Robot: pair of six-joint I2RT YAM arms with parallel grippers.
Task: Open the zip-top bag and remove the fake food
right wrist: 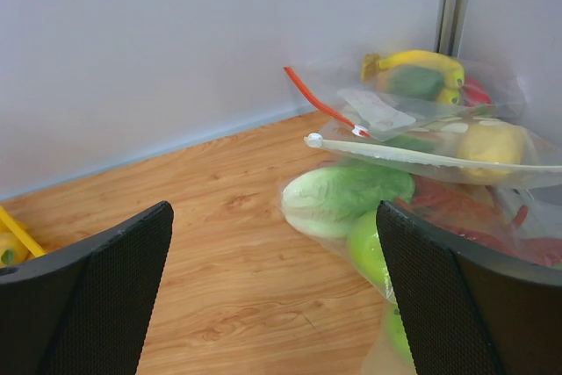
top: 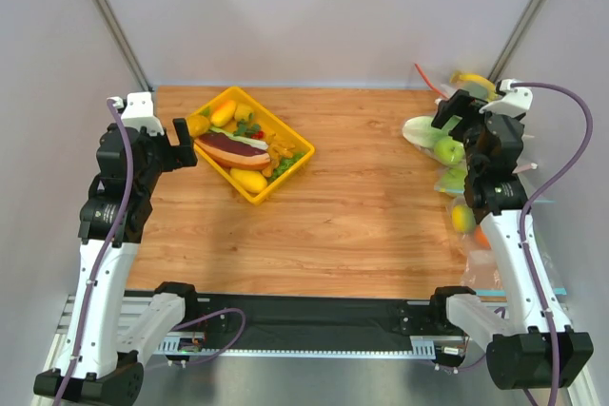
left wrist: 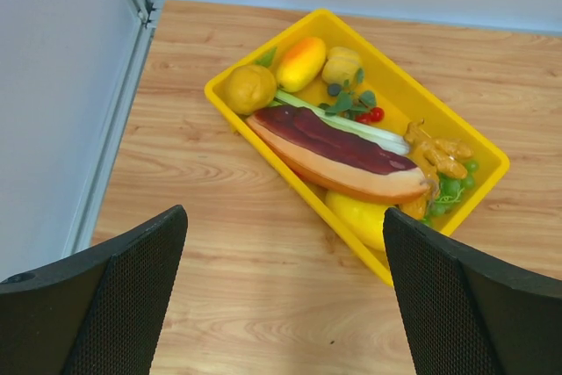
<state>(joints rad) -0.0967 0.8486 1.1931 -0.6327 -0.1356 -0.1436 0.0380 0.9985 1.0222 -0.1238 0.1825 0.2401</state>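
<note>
The zip-top bag (right wrist: pixel 492 217) lies at the table's far right, clear and crinkly, with its pale zip strip (right wrist: pixel 421 157) shut along the top. Inside show the lettuce head (right wrist: pixel 342 199), the round green fruit (right wrist: pixel 369 248) and the red lobster (right wrist: pixel 457 208). From above, the lettuce (top: pixel 420 130) and the fruit (top: pixel 448 150) lie just left of my right gripper (top: pixel 455 106). That gripper (right wrist: pixel 277 305) is open and empty, above the table beside the bag. My left gripper (top: pixel 183 140) is open and empty too (left wrist: pixel 285 305), near the yellow tray.
The yellow tray (top: pixel 306 155) at the back left holds a toy hot dog (left wrist: pixel 334 151) and yellow toy fruits. A second clear bag with a red-orange strip (right wrist: pixel 320 103) and a banana (right wrist: pixel 421 61) lies behind the zip-top bag. More bagged toys (top: pixel 463 219) lie along the right edge. Walls close in on three sides.
</note>
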